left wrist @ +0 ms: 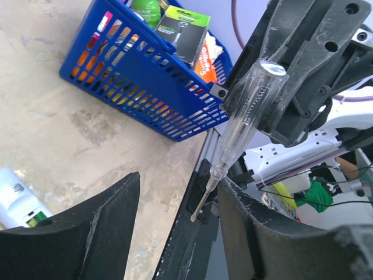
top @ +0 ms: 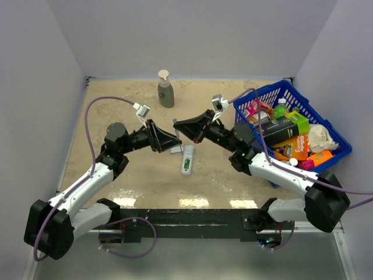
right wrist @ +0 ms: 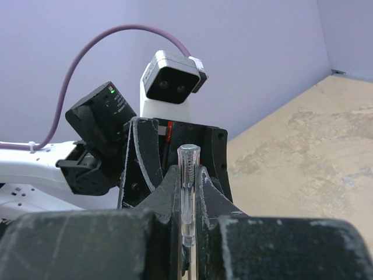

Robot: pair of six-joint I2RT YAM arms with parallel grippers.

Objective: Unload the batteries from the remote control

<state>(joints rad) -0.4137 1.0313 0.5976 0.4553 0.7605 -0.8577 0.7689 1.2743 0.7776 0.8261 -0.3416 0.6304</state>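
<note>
The remote control (top: 187, 160) lies on the table between the two arms, with the green batteries (top: 186, 168) showing in its recess. It also shows at the lower left of the left wrist view (left wrist: 16, 201), with a bit of green battery (left wrist: 36, 219). My right gripper (top: 179, 126) is shut on a thin clear screwdriver (right wrist: 189, 160), held in the air above the table. My left gripper (top: 176, 140) is open and faces it. In the left wrist view the screwdriver (left wrist: 245, 116) has its tip between my left fingers (left wrist: 262, 233), close to the right one.
A small flat white cover piece (top: 176, 149) lies just left of the remote's far end. A blue basket (top: 335, 153) full of packages stands at the right. A grey soap bottle (top: 166, 90) stands at the back.
</note>
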